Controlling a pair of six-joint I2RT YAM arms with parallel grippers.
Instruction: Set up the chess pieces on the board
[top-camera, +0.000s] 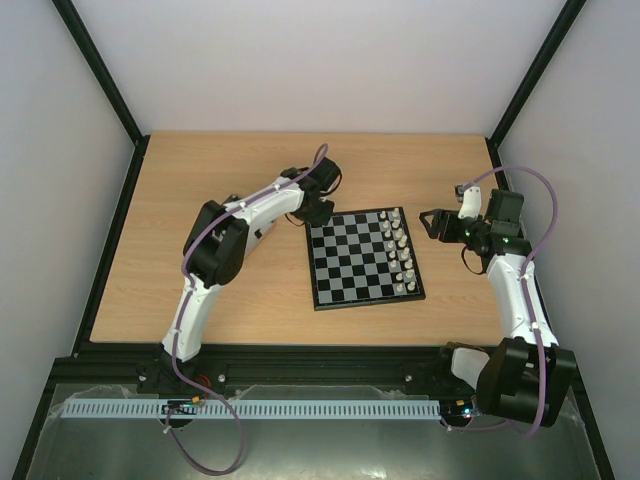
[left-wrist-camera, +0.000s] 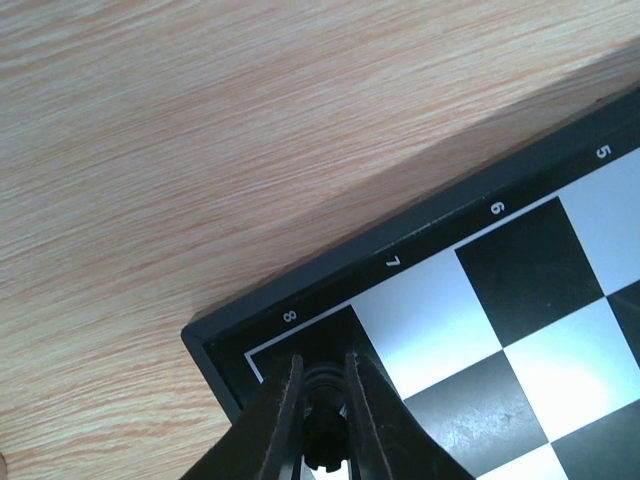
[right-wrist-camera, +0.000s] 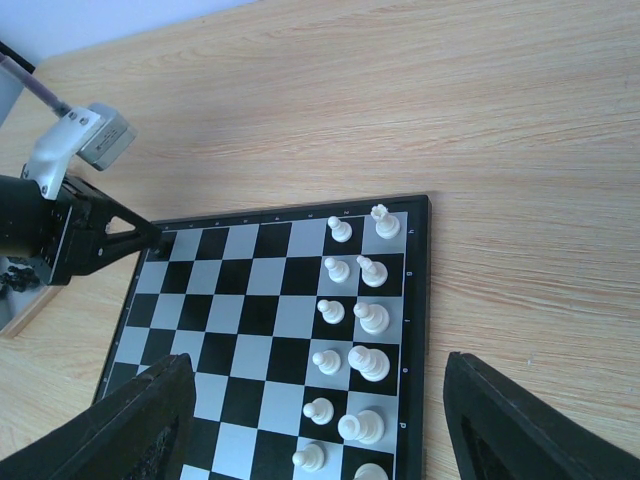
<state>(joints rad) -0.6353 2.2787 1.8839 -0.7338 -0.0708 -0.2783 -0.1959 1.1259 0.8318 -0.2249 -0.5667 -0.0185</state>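
Pinching a black piece between its narrow fingers, the left tool sits at the far left corner of the board. The piece hangs upright over the dark corner square, next to the border mark 8; whether its base touches the square I cannot tell. The board lies flat near the middle of the table, a little toward the right edge and turned slightly. White pieces stand upright in two rows along the board's right edge, one to a square; the squares to their left are bare. The right tool hangs off the board's right edge, between the board and the table's right edge, its jaws spread wide with nothing between them, pointing toward the white pieces and apart from them.
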